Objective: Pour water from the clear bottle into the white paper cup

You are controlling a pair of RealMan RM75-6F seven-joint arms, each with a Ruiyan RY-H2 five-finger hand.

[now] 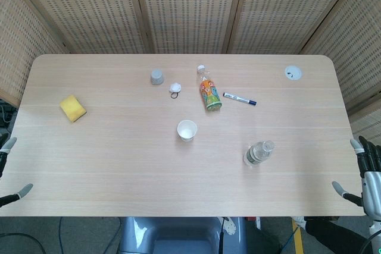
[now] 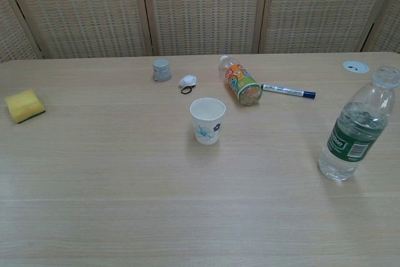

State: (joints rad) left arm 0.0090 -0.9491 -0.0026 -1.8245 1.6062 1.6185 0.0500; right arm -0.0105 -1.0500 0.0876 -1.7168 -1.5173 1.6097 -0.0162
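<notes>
Clear bottle point(image 2: 357, 126) stands apart from cup point(image 2: 207, 120), orange bottle point(image 2: 240, 83) behind.

- The white paper cup point(image 2: 207, 120) carries a blue flower print.
- The clear plastic bottle point(image 2: 357, 127) wears a green label.
- The rectangular sponge point(image 2: 24, 105) is yellow.

Looks like a lab or office test setup to me. There's a plain light wood table point(image 1: 107, 159) boxed in by woven rattan folding screens point(image 1: 190, 10), with cables point(image 1: 294, 236) on a grey floor underneath.
</notes>
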